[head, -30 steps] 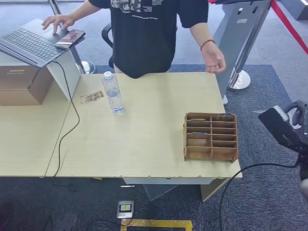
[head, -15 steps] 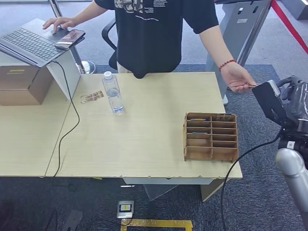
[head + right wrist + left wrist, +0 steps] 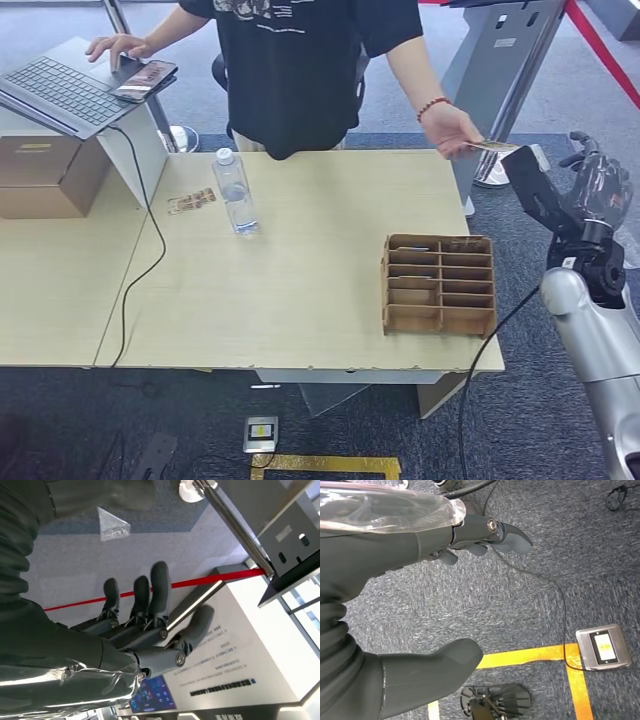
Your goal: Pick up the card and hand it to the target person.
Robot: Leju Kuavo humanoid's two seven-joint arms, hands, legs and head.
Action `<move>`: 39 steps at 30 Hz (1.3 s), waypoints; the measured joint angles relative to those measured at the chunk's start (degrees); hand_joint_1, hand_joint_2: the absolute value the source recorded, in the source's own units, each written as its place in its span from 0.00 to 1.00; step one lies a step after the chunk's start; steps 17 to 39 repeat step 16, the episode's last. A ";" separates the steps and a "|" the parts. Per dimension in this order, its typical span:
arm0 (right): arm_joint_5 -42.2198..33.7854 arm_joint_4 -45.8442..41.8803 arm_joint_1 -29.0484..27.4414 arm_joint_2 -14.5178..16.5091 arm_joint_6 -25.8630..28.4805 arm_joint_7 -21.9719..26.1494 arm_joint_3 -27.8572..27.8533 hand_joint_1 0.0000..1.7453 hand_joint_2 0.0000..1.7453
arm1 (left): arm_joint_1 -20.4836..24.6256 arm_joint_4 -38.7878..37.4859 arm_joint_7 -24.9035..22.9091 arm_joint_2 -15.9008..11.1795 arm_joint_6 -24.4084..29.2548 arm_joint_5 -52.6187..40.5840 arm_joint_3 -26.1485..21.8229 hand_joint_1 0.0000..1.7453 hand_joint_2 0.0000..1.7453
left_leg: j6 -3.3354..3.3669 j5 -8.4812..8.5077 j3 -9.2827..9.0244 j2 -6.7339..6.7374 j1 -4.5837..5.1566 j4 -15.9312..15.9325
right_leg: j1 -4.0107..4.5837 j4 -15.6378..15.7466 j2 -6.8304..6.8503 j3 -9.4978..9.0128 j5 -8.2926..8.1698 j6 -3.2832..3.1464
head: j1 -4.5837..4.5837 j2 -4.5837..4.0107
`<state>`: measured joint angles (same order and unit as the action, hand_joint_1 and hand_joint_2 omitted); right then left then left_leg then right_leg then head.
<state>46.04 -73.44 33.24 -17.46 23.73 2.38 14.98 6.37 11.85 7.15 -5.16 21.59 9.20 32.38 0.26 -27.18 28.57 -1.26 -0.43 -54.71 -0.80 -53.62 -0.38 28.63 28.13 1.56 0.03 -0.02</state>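
Silver-armed, the right robot hand (image 3: 596, 185) stands raised beside the surface (image 3: 317, 270), its fingers (image 3: 151, 600) spread and empty. The left robot hand (image 3: 433, 545) hangs open above the carpet. Just past the wooden rack (image 3: 438, 284), the card (image 3: 492, 146) sits in the person's hand (image 3: 451, 130), near the raised arm but clear of the robot's fingers. The handover has not happened yet; next, the right hand needs to take the card. Half a second ago the person's hand was reaching lower, almost at the robot hand; it has since lifted away with the card.
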 joint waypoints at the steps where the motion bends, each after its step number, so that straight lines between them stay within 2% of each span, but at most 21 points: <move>1: -0.87 0.54 0.16 0.11 0.06 0.39 0.07 0.00 1.00 | 0.00 0.00 -0.01 0.00 0.00 0.05 0.08 0.00 1.00 | 0.00 0.00 -0.01 0.01 0.00 0.00 | 0.00 0.00 -0.01 0.00 0.00 0.00 | 0.01 0.00; 8: -12.26 1.87 -0.84 0.38 -1.25 4.21 -0.06 0.00 1.00 | -0.32 0.00 0.02 -0.02 0.15 0.64 0.37 0.00 1.00 | 0.00 0.00 -0.07 0.02 0.00 -0.01 | 0.01 0.00 -0.04 0.01 0.00 -0.01 | -0.01 0.00; 15: -19.78 -2.60 -6.57 -0.22 -4.28 3.76 -1.98 0.00 1.00 | -0.98 0.00 0.24 -0.14 0.17 0.95 0.38 0.00 1.00 | 0.00 0.00 -0.12 0.05 0.00 -0.01 | 0.01 0.02 -0.07 0.02 0.01 -0.01 | 0.00 0.00; 39: -20.28 -3.19 -7.15 -0.35 -4.48 3.65 -2.23 0.00 1.00 | -1.03 0.00 0.25 -0.15 0.17 0.97 0.38 0.00 1.00 | 0.00 -0.01 -0.12 0.05 0.00 -0.01 | 0.01 0.02 -0.07 0.02 0.01 -0.01 | 0.00 0.00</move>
